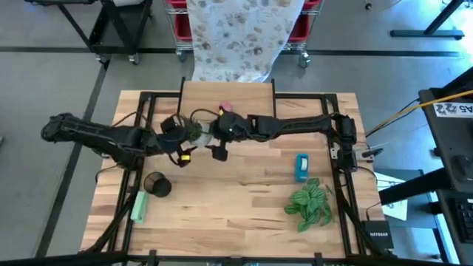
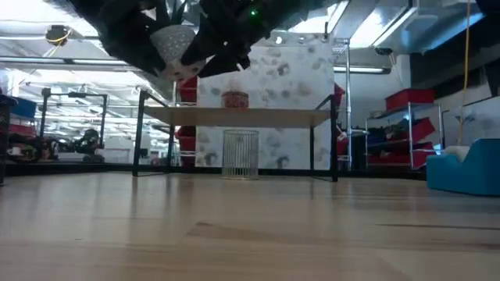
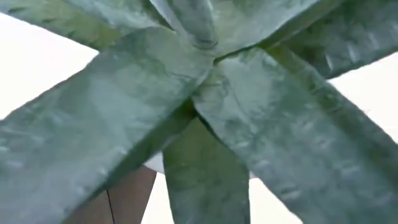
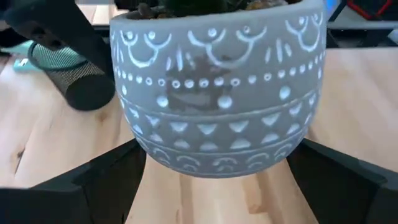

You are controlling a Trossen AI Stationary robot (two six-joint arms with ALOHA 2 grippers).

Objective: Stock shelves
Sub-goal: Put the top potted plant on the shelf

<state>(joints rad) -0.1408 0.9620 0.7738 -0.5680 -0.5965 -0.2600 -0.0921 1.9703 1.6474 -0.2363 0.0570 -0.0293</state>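
A grey pot with white patterns holds a plant with thick green leaves. It hangs well above the table between my two arms. My right gripper, reaching in from the table's right, is shut on the pot. My left gripper is right beside the plant on its left; its wrist view is filled with leaves. The shelves stand at the far middle, with a red can on top and a wire basket underneath. My right gripper pinches the pot's lower wall between its two fingers, one on each side. The pot sits upright in the hold, lifted clear of the table.
A black mesh cup stands upright near the left, with a green item nearer the front edge. A blue box and a leafy green plant lie on the right half.
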